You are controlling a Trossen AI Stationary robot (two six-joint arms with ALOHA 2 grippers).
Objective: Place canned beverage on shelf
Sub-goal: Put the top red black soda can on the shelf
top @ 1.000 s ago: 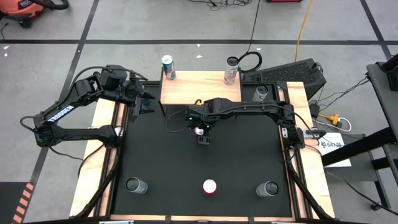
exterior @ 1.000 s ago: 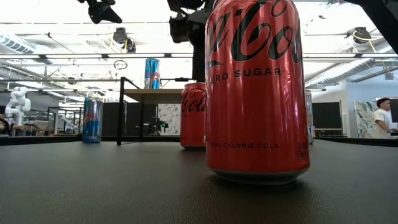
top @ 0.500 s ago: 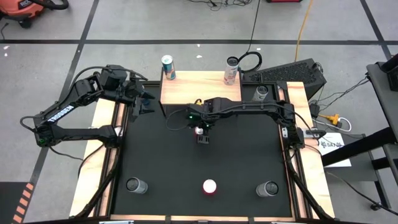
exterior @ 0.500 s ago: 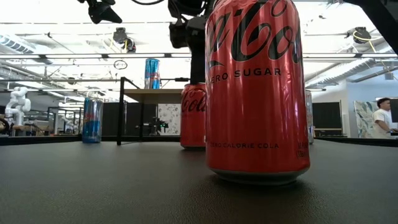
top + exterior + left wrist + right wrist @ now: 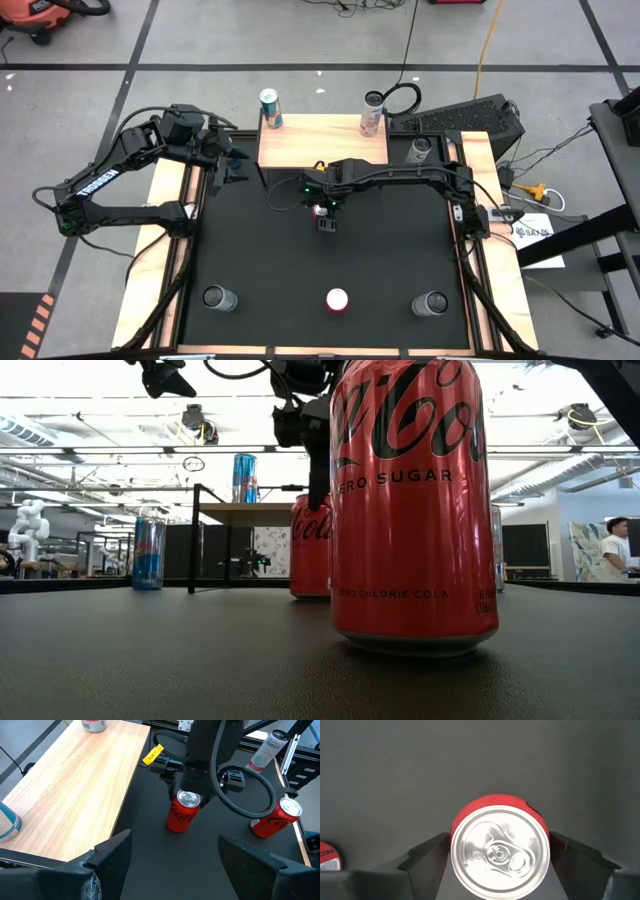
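Note:
A red cola can (image 5: 319, 209) stands upright on the black table mat, just in front of the shelf (image 5: 322, 145). My right gripper (image 5: 320, 213) is over the can and shut on it; in the right wrist view the can's silver top (image 5: 499, 851) fills the space between the two fingers. On the shelf's back edge stand a teal can (image 5: 270, 108) and a pink-and-white can (image 5: 372, 112). My left gripper (image 5: 232, 165) hangs open and empty above the table's far left, beside the shelf, and looks across at the red can (image 5: 182, 812). My right gripper has the red can between its two fingers, one on each side of the wall just under the top rim (image 5: 456, 826). The fingers (image 5: 427, 854) come from above, pointing steeply down. The can stands upright with its base on the mat.
Near the table's front edge stand a second red can (image 5: 337, 300) and two grey-topped cans (image 5: 216, 298) (image 5: 431, 303). Another can (image 5: 421, 150) stands at the shelf's right end. The shelf board (image 5: 75, 785) is bare between its two cans.
My right gripper has sunk a little lower around the red can, which stands where it was.

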